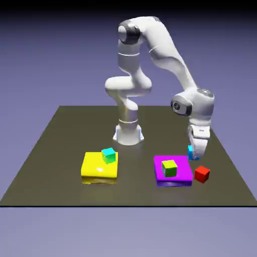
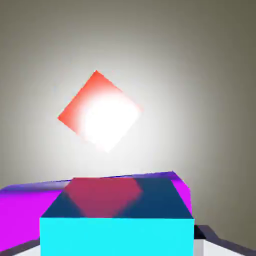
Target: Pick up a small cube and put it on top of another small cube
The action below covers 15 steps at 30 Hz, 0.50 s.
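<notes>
Dark olive table (image 1: 60, 150) on a plain blue-violet backdrop. White arm (image 1: 165, 50) reaches down near the exterior view's right. Exterior view alone shows a yellow slab (image 1: 95, 168) carrying a green-sided cube (image 1: 108, 155), well off to the side of the gripper (image 1: 197, 153), and a yellow-green cube (image 1: 169, 168) sitting on the magenta slab (image 1: 183, 168) just beside it. Hand view alone shows the grasp: blue cube (image 2: 117, 220) fills the space between the fingertips (image 2: 210, 235), gripper clamped on it, off the table. Red cube (image 2: 100, 111) lies below and just ahead of the gripper, apart from the blue cube. No readable markings.
</notes>
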{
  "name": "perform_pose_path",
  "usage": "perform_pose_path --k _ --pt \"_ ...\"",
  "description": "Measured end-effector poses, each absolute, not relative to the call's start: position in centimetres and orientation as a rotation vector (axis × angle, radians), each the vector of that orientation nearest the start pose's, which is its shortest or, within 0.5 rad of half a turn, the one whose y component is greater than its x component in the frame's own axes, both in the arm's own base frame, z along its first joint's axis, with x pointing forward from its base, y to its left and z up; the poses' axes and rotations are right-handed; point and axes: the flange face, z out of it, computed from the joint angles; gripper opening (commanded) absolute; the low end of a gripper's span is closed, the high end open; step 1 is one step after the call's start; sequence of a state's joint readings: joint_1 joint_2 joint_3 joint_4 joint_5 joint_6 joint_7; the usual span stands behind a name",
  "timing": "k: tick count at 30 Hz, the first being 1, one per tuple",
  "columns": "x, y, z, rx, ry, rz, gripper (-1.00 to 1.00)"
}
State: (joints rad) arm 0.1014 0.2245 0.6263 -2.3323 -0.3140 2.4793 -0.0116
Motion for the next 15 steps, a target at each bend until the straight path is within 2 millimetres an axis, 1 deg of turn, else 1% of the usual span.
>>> perform_pose_path --k 1,2,4,15 --pt "37.9 36.2 25.8 -2.758 -1.632 -0.007 -1.00" --pt "37.0 36.2 24.7 -2.717 -1.714 0.020 -1.00" --pt "36.7 36.1 24.4 -2.711 -1.728 0.028 -1.00" --pt "36.3 36.2 19.9 -2.679 -1.712 0.086 -1.00"
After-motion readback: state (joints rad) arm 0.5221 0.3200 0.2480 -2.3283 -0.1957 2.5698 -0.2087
